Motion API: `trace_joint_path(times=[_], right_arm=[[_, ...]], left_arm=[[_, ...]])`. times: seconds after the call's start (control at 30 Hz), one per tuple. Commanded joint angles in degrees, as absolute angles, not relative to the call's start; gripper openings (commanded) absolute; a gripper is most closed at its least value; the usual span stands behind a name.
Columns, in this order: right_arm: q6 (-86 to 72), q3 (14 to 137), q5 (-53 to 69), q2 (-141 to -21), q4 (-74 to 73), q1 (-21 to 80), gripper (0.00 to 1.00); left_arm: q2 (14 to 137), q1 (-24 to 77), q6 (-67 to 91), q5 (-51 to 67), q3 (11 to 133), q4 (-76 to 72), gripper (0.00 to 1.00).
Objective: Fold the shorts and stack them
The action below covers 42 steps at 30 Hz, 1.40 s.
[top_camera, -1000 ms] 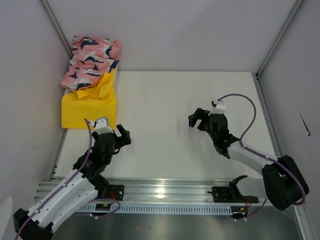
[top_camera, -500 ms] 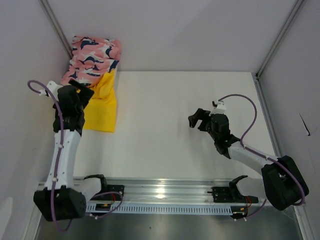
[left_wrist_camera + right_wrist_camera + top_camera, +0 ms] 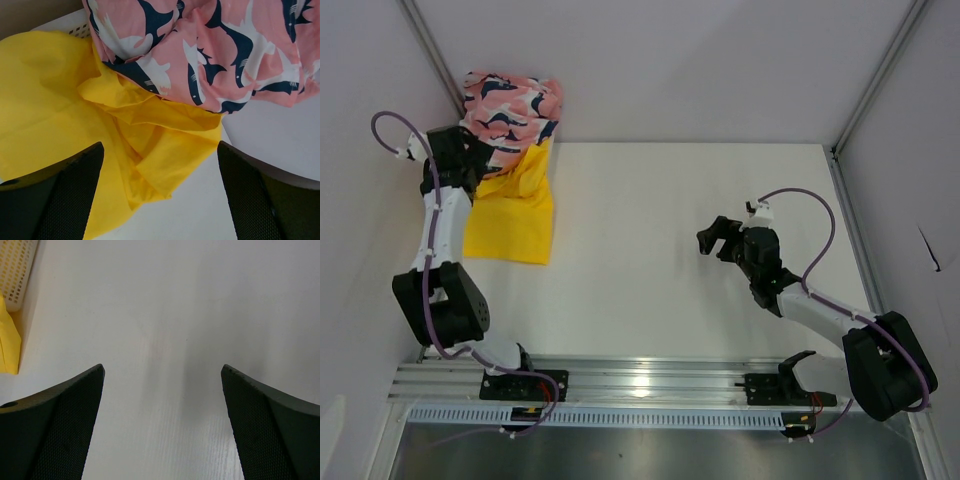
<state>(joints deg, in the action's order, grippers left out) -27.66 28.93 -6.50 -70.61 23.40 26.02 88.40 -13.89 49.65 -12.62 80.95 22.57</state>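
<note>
Mesh basket [image 3: 15, 270] in far-left corner of table [image 3: 670, 200], mostly hidden. Pink whale-print shorts [image 3: 510, 110] heaped over it, crumpled, no clear axis. Yellow shorts [image 3: 515, 215] spill from under pink pair onto table. Long axis runs far to near: flat end toward my bases, bunched end tucked beneath pink. My left pincer [image 3: 160, 146] spread wide above where both pairs meet, gripping nothing. My right pincer [image 3: 162, 368] also spread, over bare table mid-right. One second ago left arm sat low by yellow pair's near edge. Now swung out to far left. Right arm unmoved.
</note>
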Motion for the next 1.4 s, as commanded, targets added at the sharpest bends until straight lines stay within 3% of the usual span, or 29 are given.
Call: trace_joint_path(times=[0.0,0.23,0.5,0.8,1.23,1.37], right_arm=[[-28.3,29.1,-5.9,-70.3,26.1,25.8,1.0],[-28.7,30.1,-5.9,-71.2,25.0,25.5,0.99],[-30.1,30.9,-6.9,-72.0,23.2,24.9,0.99],[-30.4,31.1,-6.6,-72.2,23.1,24.4,1.0],[-30.6,31.2,-6.2,-72.4,23.0,24.3,0.99],[-30.6,31.2,-6.2,-72.3,23.0,24.0,0.99]], left_arm=[[91.1,-15.3,52.3,-8.4,86.1,28.1,0.96],[83.7,-15.3,50.4,-7.1,76.9,28.7,0.97],[66.4,-15.4,52.0,-4.7,51.8,20.8,0.99],[57.5,-13.2,47.6,-2.7,38.1,18.1,0.99],[70.4,-13.2,49.6,2.7,33.9,7.5,0.96],[73.8,-13.3,51.0,3.1,33.0,3.4,0.89]])
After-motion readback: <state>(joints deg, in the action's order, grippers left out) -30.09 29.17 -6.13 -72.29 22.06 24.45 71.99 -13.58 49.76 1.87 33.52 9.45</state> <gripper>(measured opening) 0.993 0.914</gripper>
